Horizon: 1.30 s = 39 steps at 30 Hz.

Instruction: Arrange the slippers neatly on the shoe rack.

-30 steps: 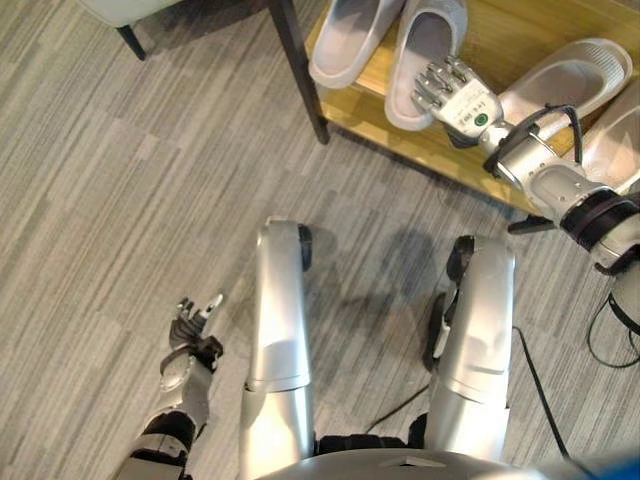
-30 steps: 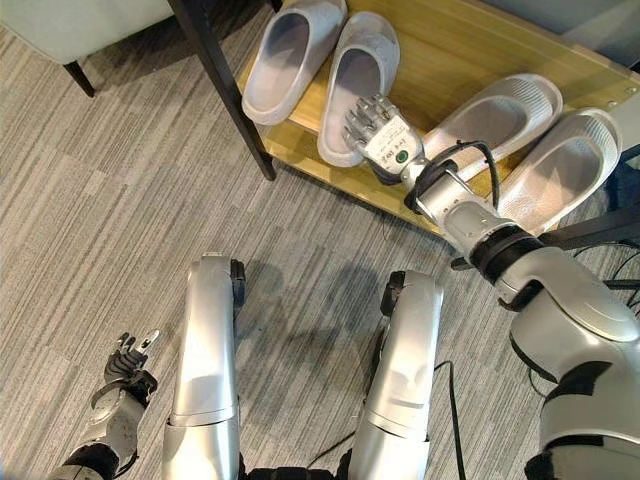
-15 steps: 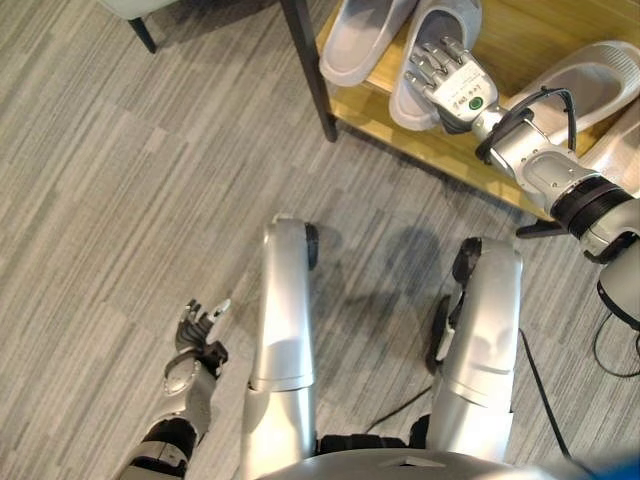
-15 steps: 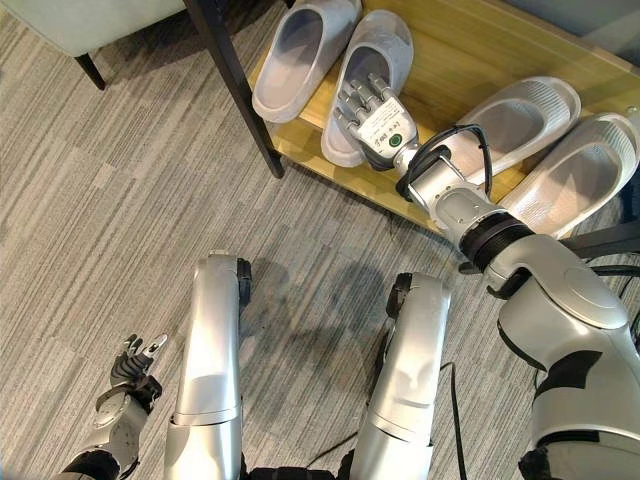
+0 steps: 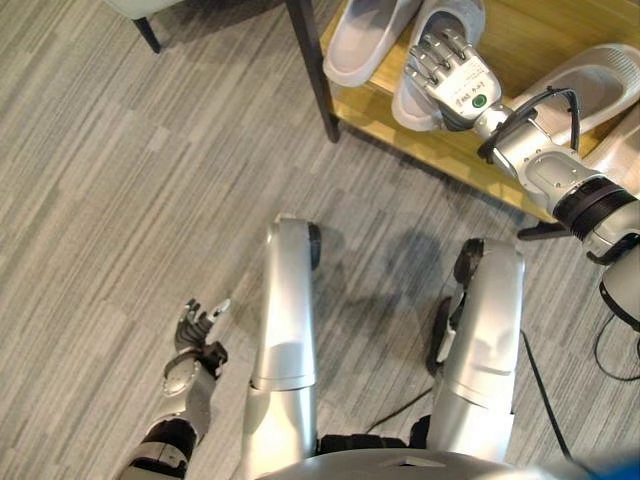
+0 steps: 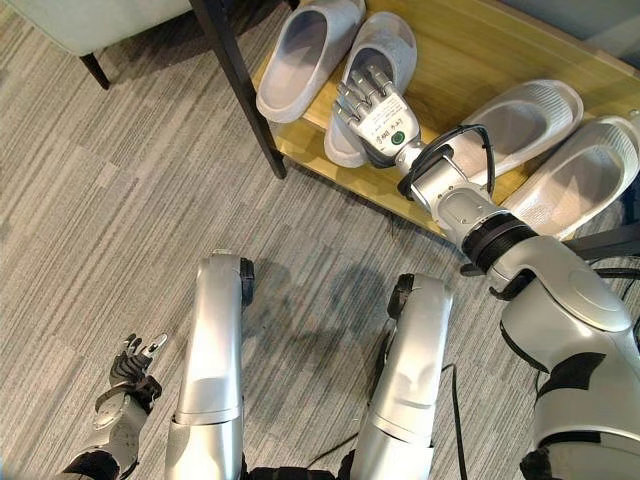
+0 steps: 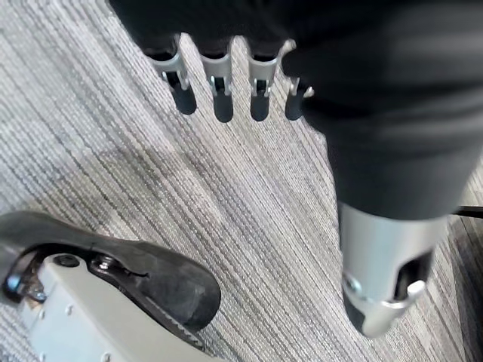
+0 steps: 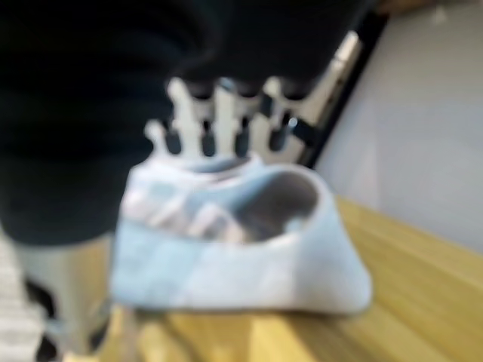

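Reaching over the wooden shoe rack (image 6: 470,50), the right hand (image 6: 375,105) is lying with straight fingers on the grey slipper (image 6: 385,50), beside its mate (image 6: 300,60); two white slippers (image 6: 520,115) are sitting farther right. Hanging over the carpet (image 7: 113,151), the left hand (image 7: 377,113) is keeping its fingers relaxed and apart. Pressing the grey slipper's rim, the right fingers (image 8: 219,121) are staying spread.

bright, even light | soft floor shadows | right wrist view blurred
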Motion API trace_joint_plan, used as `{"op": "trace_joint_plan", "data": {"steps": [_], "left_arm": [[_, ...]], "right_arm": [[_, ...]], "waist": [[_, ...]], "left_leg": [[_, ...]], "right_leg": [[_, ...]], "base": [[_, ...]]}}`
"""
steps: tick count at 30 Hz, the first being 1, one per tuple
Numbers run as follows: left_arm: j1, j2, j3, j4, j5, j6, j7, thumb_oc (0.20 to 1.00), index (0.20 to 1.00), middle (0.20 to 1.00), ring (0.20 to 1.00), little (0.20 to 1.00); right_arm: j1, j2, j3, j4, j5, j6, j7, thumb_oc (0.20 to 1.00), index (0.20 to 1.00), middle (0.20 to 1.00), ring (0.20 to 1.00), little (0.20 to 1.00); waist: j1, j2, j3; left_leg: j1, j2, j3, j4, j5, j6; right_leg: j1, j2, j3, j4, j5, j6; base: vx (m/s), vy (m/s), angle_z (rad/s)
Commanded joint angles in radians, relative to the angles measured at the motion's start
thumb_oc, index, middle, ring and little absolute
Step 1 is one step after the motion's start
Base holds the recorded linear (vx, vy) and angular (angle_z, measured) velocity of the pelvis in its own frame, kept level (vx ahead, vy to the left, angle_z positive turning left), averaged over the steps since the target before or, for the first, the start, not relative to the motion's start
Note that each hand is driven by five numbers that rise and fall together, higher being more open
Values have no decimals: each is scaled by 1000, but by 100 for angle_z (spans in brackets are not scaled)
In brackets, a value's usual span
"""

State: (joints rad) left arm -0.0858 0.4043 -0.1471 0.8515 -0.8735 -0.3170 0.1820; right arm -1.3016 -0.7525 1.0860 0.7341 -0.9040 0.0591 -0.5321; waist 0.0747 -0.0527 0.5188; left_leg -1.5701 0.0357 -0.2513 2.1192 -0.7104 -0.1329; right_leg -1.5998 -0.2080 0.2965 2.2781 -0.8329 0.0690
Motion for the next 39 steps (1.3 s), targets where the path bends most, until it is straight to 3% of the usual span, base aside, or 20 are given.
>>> {"op": "trace_joint_plan", "data": {"steps": [1,13,24,25,28,34,36,39], "left_arm": [[36,21,-11,-20,4,-41,24,1000,1000,1000,1000,1000],[31,33,-23,6,-3,-49,32,1000,1000,1000,1000,1000],[25,36,-28,40,-9,-45,16,1000,1000,1000,1000,1000],[-13,22,-32,119,-1,-25,6,1000,1000,1000,1000,1000],[-37,1,-13,187,-6,-20,2,1000,1000,1000,1000,1000],[-42,-25,-9,182,8,-24,28,1000,1000,1000,1000,1000],[-61,-30,8,178,17,-19,45,1000,1000,1000,1000,1000],[-71,-34,21,172,30,-21,54,1000,1000,1000,1000,1000]], "right_arm": [[-133,-34,1,-39,35,40,-45,1000,1000,1000,1000,1000],[-173,63,70,100,42,35,-44,1000,1000,1000,1000,1000],[-237,76,151,159,25,25,-21,1000,1000,1000,1000,1000],[-275,59,204,172,-3,29,-18,1000,1000,1000,1000,1000],[-279,47,213,182,-2,31,-19,1000,1000,1000,1000,1000],[-250,2,165,71,16,36,-48,1000,1000,1000,1000,1000],[-206,-37,100,-107,-10,39,-55,1000,1000,1000,1000,1000],[-170,-54,51,-205,-31,36,-59,1000,1000,1000,1000,1000]], "waist": [[46,21,1],[64,36,1],[79,19,1],[73,21,1],[77,12,1],[70,-9,1],[54,-21,1],[43,-26,1]], "left_leg": [[0,9,-18,118,-109,65],[0,4,-18,122,-117,61],[0,3,-20,123,-117,51],[0,0,-32,128,-116,52],[0,0,-37,130,-115,48],[0,5,-34,131,-115,46],[0,3,-32,134,-113,48],[0,3,-32,131,-102,49]], "right_leg": [[30,36,39,73,14,-144],[30,36,44,77,15,-145],[30,34,51,78,25,-145],[30,32,45,81,19,-143],[30,32,41,83,18,-142],[30,36,44,86,19,-144],[30,41,43,87,16,-148],[30,42,42,85,19,-148]], "base": [[0,0,0],[1,3,0],[0,0,0],[0,0,0],[-7,-9,2],[-9,-8,2],[-21,-19,-1],[-32,-34,-1]]}}
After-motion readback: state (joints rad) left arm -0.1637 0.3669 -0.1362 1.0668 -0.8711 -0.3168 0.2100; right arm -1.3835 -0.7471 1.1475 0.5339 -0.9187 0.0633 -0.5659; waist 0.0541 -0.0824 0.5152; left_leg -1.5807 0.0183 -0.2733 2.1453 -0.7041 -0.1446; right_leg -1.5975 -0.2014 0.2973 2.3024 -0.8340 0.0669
